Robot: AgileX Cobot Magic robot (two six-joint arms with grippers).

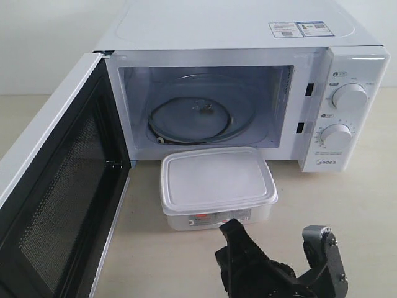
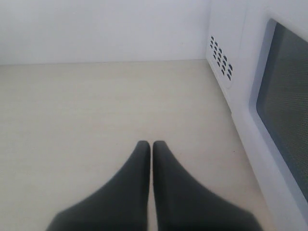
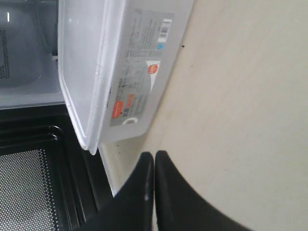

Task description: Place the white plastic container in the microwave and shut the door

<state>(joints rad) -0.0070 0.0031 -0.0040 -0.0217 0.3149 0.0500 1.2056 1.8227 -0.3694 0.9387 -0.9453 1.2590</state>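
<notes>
1. Exterior view: Catches the white plastic container (image 1: 217, 186), lid on, sitting on the table (image 1: 353, 211) just in front of the microwave (image 1: 236, 25), outside the cavity and short of the glass turntable (image 1: 198, 115). Sets its long axis across the view, parallel to the cavity's sill. Puts the right gripper (image 1: 231, 226) at the near, labelled long wall, clenched on nothing; contact with the wall too close to call. Shows the door (image 1: 56, 205) standing wide open on the left, and no left gripper.

2. Left wrist view: Shows the left gripper (image 2: 152, 147) pressed shut and empty over bare table (image 2: 96, 106), beside the outer face of the door (image 2: 288, 96). Offers no sight of the container, so marks this as the farther arm.

3. Right wrist view: Brings the right gripper (image 3: 154, 156) in clenched and empty, near the container (image 3: 139, 62), with the red-and-white label (image 3: 144, 82) facing the tips and the open cavity beyond. Points, as a judgement, to grasping the container and lifting it over the sill into the microwave (image 3: 24, 57); calls for the jaws to part first.
</notes>
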